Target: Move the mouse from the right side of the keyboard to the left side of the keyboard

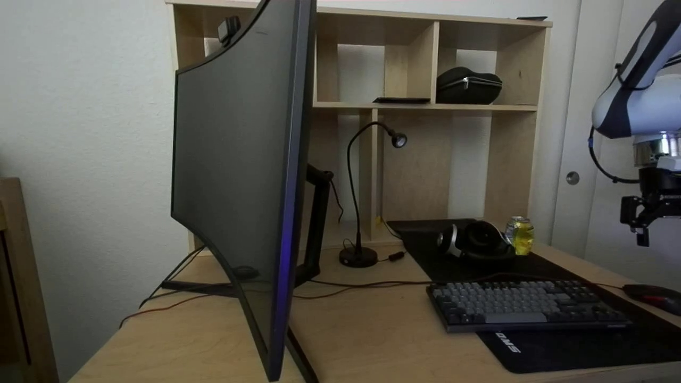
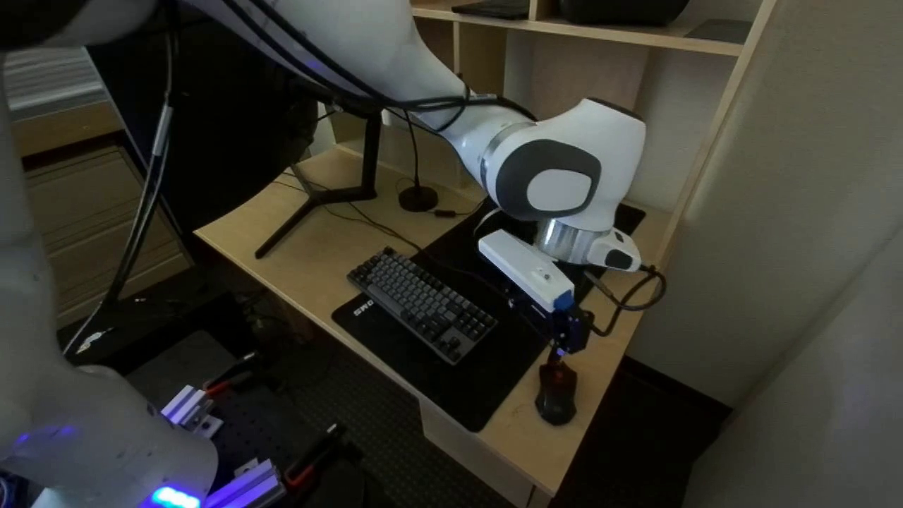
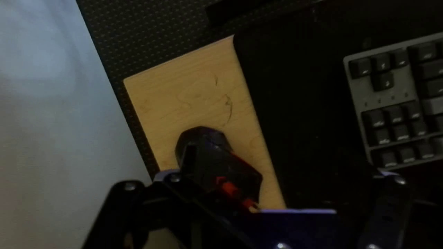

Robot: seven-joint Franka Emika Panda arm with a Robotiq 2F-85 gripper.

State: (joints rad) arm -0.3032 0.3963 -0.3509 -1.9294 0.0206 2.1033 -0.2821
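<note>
The black mouse with red accents lies on bare wood at the desk's corner, to the right of the black mat; it shows in both exterior views (image 1: 653, 298) (image 2: 557, 395) and in the wrist view (image 3: 218, 159). The keyboard (image 1: 524, 303) (image 2: 423, 303) sits on the mat, and part of it shows in the wrist view (image 3: 401, 103). My gripper (image 3: 278, 178) is open, with its fingers wide apart and nothing between them. It hangs above the desk over the mouse's cable end, apart from the mouse, in both exterior views (image 1: 642, 226) (image 2: 561, 339). The left finger hides part of the mouse in the wrist view.
The black mat (image 1: 564, 354) lies under the keyboard. Headphones (image 1: 476, 242) and a yellow-green can (image 1: 520, 235) stand at the back. A large monitor (image 1: 239, 143) and a desk lamp (image 1: 358, 255) are left of the keyboard. A wall (image 2: 797, 233) stands beyond the desk's right edge.
</note>
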